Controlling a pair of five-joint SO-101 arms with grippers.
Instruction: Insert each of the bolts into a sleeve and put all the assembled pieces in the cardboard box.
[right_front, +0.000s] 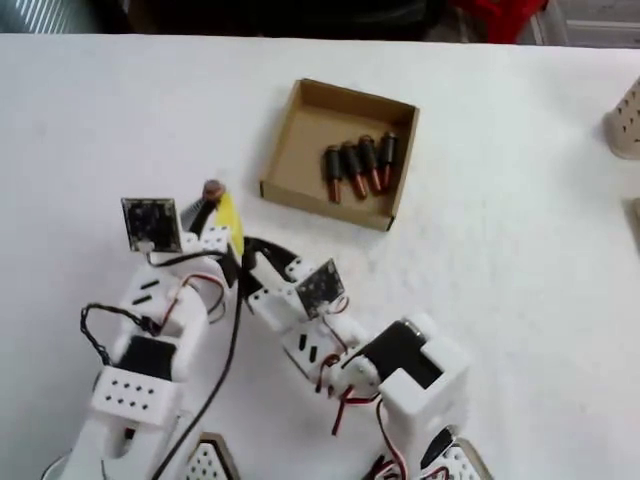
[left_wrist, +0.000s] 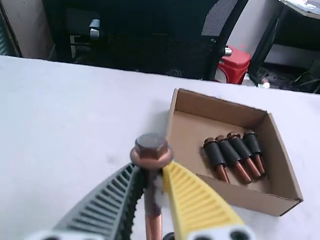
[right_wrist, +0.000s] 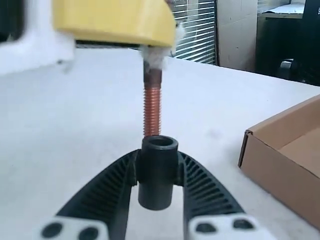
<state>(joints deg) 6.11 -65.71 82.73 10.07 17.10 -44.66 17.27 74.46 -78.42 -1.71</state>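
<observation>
Fingers, high view: the left fingers (right_front: 229, 222) are clamped on a copper bolt (right_front: 212, 189), left of centre in the frame.
Box, high view: the cardboard box (right_front: 320, 205) stands on the white bench (right_front: 520, 300) at upper centre. Four assembled pieces (right_front: 358, 165) lie side by side inside it.
Fingers, left wrist view: at bottom centre, the grey and yellow left fingers (left_wrist: 195, 200) pinch the bolt (left_wrist: 151, 150) just under its hex head.
Box, left wrist view: the cardboard box (left_wrist: 240, 197) sits right of centre with the assembled pieces (left_wrist: 232, 155) in it.
Fingers, right wrist view: the black right fingers (right_wrist: 205, 190) hold a black sleeve (right_wrist: 158, 172) upright at bottom centre.
Bolt, right wrist view: the threaded shaft of the bolt (right_wrist: 152, 107) hangs straight above the sleeve, its tip at the sleeve's mouth. I cannot tell whether it has entered.
</observation>
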